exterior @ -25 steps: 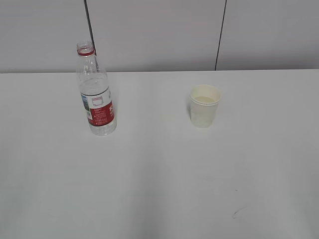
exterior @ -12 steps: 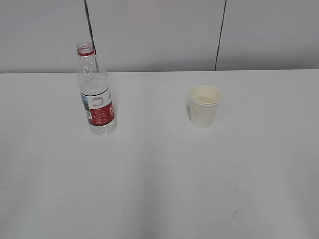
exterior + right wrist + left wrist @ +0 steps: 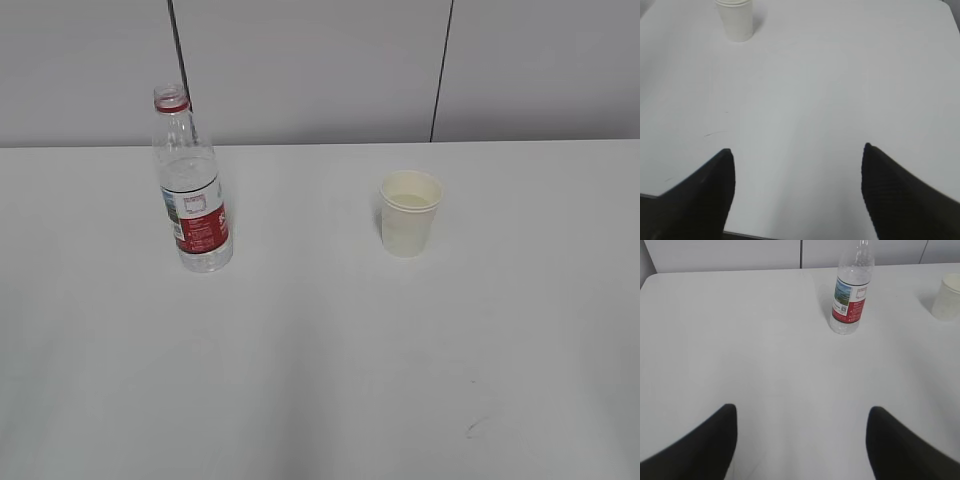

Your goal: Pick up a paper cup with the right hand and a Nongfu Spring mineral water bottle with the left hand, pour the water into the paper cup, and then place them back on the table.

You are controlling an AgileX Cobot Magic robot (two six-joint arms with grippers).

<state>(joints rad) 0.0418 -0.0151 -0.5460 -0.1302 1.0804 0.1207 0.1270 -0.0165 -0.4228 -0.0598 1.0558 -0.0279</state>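
Note:
The Nongfu Spring mineral water bottle stands upright and uncapped on the white table, at the left; it also shows in the left wrist view. The paper cup stands upright to its right, with liquid inside; it shows in the right wrist view and at the edge of the left wrist view. My left gripper is open and empty, well short of the bottle. My right gripper is open and empty, well short of the cup. Neither arm shows in the exterior view.
A grey wall with dark vertical seams rises behind the table. A small dark scuff marks the tabletop at front right. The table's front edge lies just under my right gripper.

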